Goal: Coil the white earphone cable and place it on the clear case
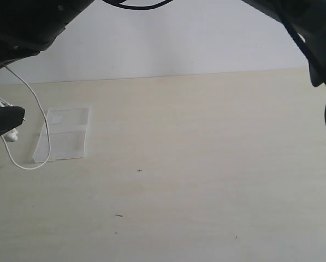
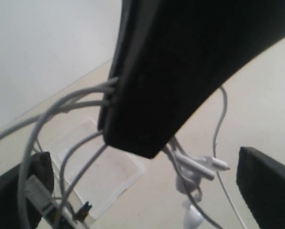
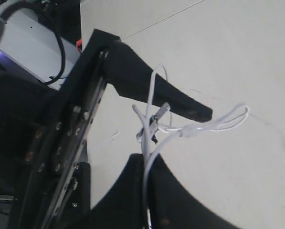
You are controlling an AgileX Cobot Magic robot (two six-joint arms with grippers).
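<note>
The clear case [image 1: 64, 136] lies flat on the table at the left, and shows below the wires [image 2: 104, 176]. The white earphone cable [image 1: 42, 123] hangs in a loop over the case's left edge. My right gripper [image 3: 147, 191] is shut on several strands of it; the same closed jaws fill the left wrist view [image 2: 180, 71]. My left gripper [image 2: 142, 200] is open, fingers wide apart, with strands draped round one finger [image 2: 18, 191]. The earbuds [image 2: 199, 167] dangle in the gap between its fingers. One left finger [image 1: 7, 117] shows at the exterior view's left edge.
The pale wooden table [image 1: 195, 164] stretches right of the case, with a white wall behind. Black arm links [image 1: 310, 33] cross the top corners of the exterior view. The left arm's frame [image 3: 51, 143] stands close beside my right gripper.
</note>
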